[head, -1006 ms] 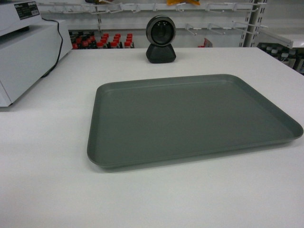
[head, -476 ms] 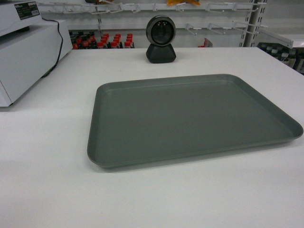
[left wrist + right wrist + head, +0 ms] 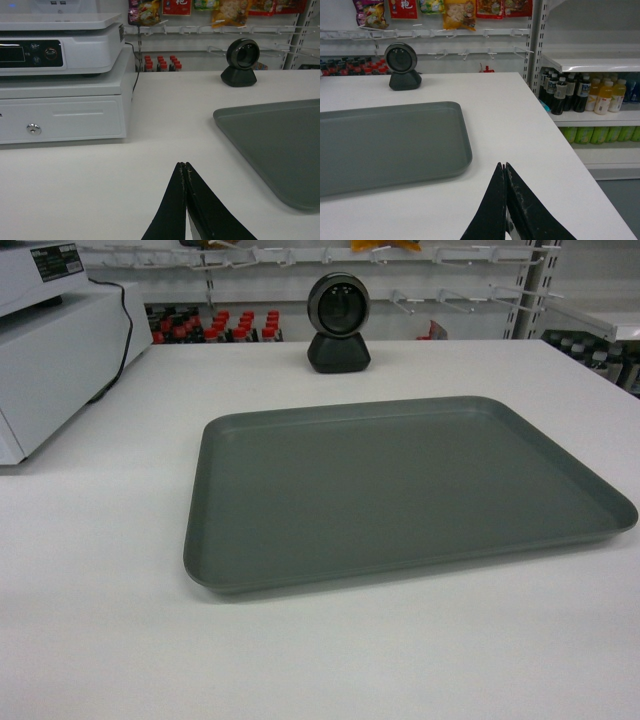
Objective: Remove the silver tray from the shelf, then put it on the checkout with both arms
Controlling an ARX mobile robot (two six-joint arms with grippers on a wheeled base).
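The grey-green tray [image 3: 400,490] lies flat and bare on the white checkout [image 3: 300,660], slightly skewed. In the left wrist view the tray [image 3: 280,145] is to the right of my left gripper [image 3: 183,164], which is shut with nothing in it and hovers over bare tabletop, apart from the tray's near left corner. In the right wrist view the tray [image 3: 385,145] is to the left of my right gripper [image 3: 504,164], also shut and empty, just off the tray's near right corner. Neither gripper shows in the head view. A shelf [image 3: 592,62] with bottles stands to the right.
A white cash register and drawer [image 3: 60,95] sits at the table's left. A black round scanner [image 3: 338,323] stands at the back middle. The table's right edge [image 3: 580,165] drops off toward the racking of drink bottles [image 3: 580,95]. Hooks with snack packs hang behind.
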